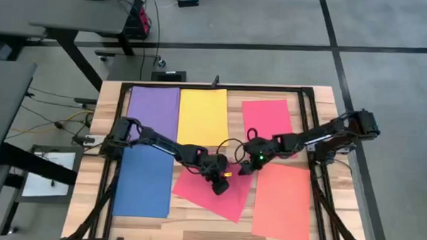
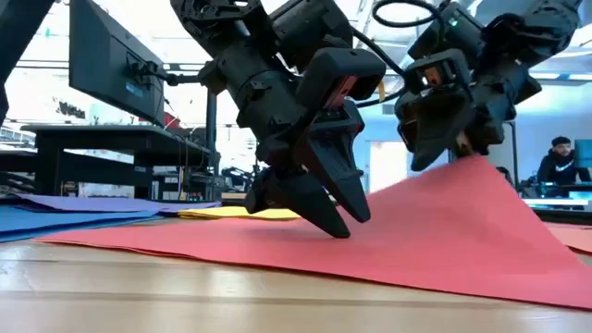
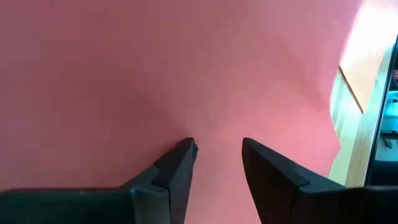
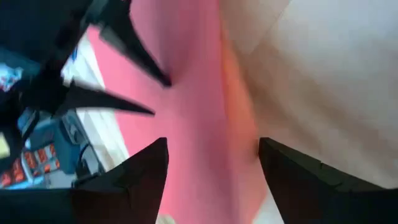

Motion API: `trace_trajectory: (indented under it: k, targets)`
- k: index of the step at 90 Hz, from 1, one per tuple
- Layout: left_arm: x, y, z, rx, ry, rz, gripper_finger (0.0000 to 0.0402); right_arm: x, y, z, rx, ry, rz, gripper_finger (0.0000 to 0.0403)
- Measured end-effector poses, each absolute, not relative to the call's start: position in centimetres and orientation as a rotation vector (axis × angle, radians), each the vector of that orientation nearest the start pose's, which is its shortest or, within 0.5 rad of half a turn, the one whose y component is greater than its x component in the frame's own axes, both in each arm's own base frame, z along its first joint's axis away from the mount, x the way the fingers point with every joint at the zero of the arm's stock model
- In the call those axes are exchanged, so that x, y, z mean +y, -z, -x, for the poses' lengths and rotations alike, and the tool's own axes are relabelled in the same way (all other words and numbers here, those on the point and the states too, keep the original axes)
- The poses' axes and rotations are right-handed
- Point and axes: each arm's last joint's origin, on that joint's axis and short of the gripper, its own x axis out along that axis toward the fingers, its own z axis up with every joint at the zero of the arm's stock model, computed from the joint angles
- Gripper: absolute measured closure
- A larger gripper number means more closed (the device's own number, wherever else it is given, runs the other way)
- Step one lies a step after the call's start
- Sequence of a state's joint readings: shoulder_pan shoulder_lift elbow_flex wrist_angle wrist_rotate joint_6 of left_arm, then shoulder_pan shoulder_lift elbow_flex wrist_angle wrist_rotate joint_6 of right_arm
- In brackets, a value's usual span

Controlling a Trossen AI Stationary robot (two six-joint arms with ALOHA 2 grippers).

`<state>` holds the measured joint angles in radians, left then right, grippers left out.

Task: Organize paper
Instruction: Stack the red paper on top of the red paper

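A pale wooden slatted table (image 1: 90, 194) is lying under coloured letter-size paper sheets: purple (image 1: 155, 107), yellow (image 1: 203, 116) and red-pink (image 1: 267, 118) along the far side, blue (image 1: 146, 180) and orange-coral (image 1: 282, 202) along the near side. Between those two, a crooked red-pink sheet (image 1: 214, 195) is sitting skewed, overlapping the neat rows. The left gripper (image 2: 333, 217) is pressing down on this sheet, its two dark fingers parted by a small gap and clasping nothing. The right gripper (image 2: 453, 143) is lifting the sheet's far corner into a peak; its fingers seem spread with the paper running between them, so its grasp looks loose. The raised corner could be slipping free, or the sheet could be creasing or tearing, because one end is pinned while the other is pulled. No containers are showing
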<state>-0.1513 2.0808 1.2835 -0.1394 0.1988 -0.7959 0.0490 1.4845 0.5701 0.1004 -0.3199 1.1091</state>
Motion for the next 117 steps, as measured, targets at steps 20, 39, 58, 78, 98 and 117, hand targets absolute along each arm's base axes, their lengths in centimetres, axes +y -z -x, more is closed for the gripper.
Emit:
trace_trajectory:
  k: [20, 39, 58, 78, 98, 117]
  targets:
    - [-7.0, -12.3, -41.4, 1.020, -0.072, 0.756, 0.0276, 1.2, -14.3, -26.0, 0.897, 0.161, -1.151, 0.0163]
    - [-7.0, -12.3, -41.4, 1.020, -0.068, 0.751, 0.0276, 1.1, -15.5, -27.0, 0.866, 0.104, -1.158, 0.0163]
    - [-7.0, -12.3, -41.4, 1.021, -0.068, 0.749, 0.0276, 2.5, -15.5, -26.8, 0.917, 0.081, -1.141, 0.0163]
    - [-7.0, -12.3, -41.4, 1.021, -0.059, 0.736, 0.0276, 2.5, -15.1, -26.4, 0.961, 0.114, -1.113, 0.0163]
    - [-7.0, -12.3, -41.4, 1.020, -0.060, 0.736, 0.0276, 3.1, -16.8, -27.8, 0.849, -0.033, -1.101, 0.0163]
    - [-7.0, -12.3, -41.4, 1.021, -0.058, 0.737, 0.0276, 2.8, -15.7, -26.8, 0.965, 0.093, -1.053, 0.0163]
